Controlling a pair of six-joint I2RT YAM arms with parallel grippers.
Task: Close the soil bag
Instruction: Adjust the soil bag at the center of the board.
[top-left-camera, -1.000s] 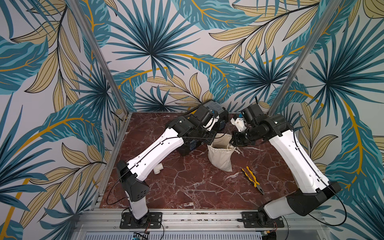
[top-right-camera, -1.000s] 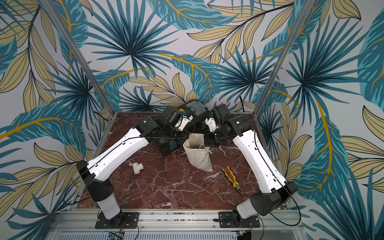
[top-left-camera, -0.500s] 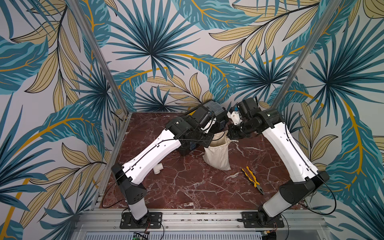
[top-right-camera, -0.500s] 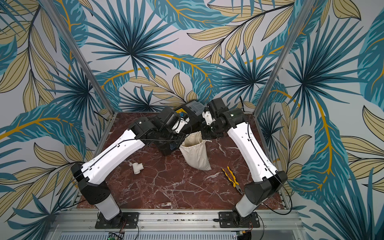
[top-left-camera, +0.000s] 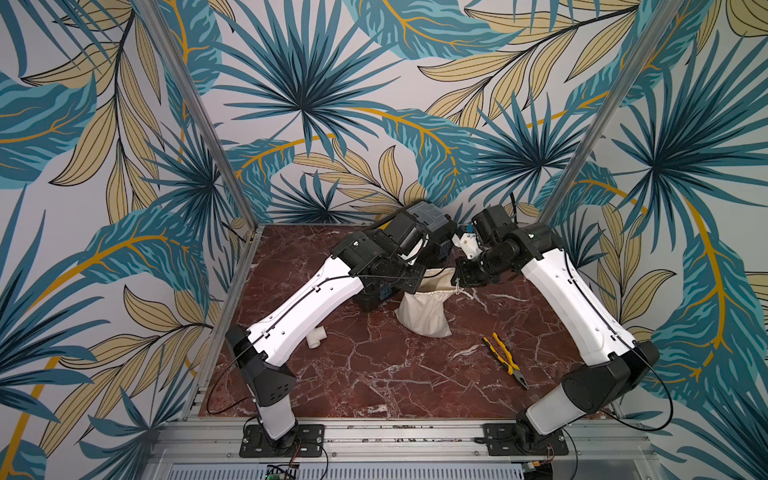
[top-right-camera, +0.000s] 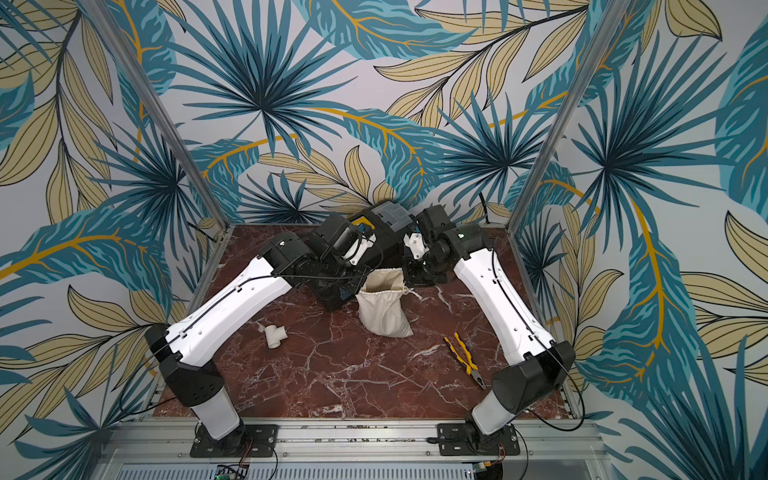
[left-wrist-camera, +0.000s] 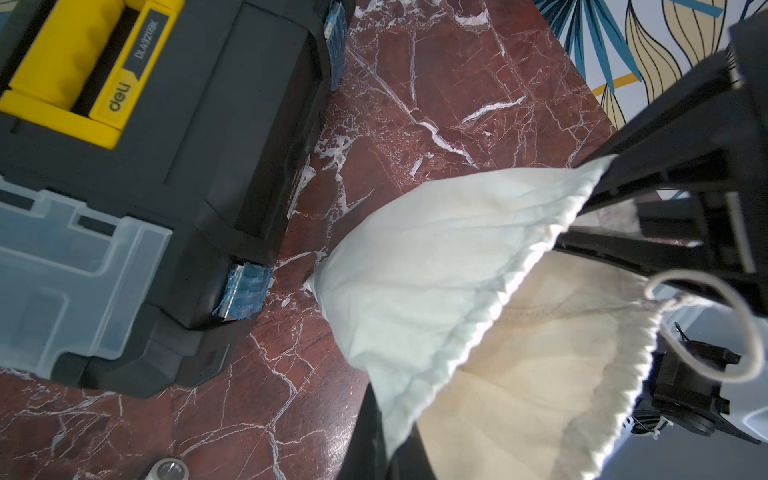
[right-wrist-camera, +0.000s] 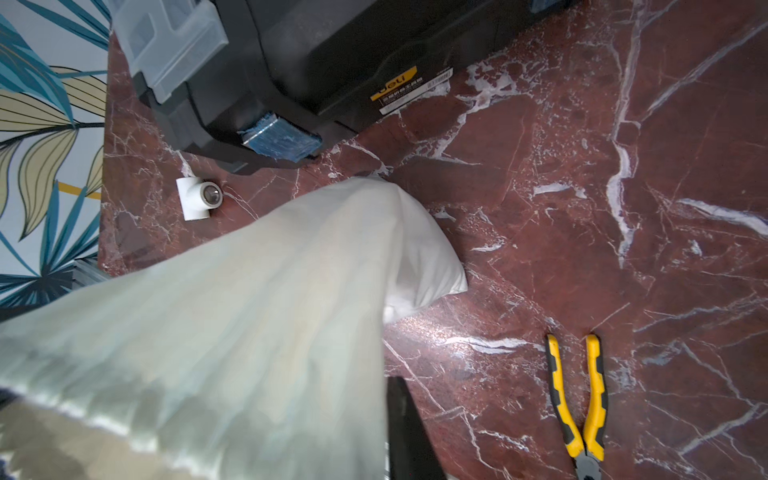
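Shifting slightly toward the left arm over the past second, the soil bag (top-left-camera: 424, 316) is standing on the tabletop (top-left-camera: 374, 374), mouth stretched between both grippers.

Nearest, yellow pliers (top-left-camera: 504, 358) and a white pipe fitting (top-right-camera: 275, 335) are lying clear. Beyond, the sack's base is resting down while the fingers of the left gripper (left-wrist-camera: 586, 199) are clamping its gathered hem. Those of the right gripper (top-left-camera: 464, 277), shut, are gripping the opposite rim beside the loose cord (left-wrist-camera: 753, 332), seemingly steadying the mouth so the cord can be drawn. Behind, the black toolbox (left-wrist-camera: 232, 104) is sitting just beside the bag.
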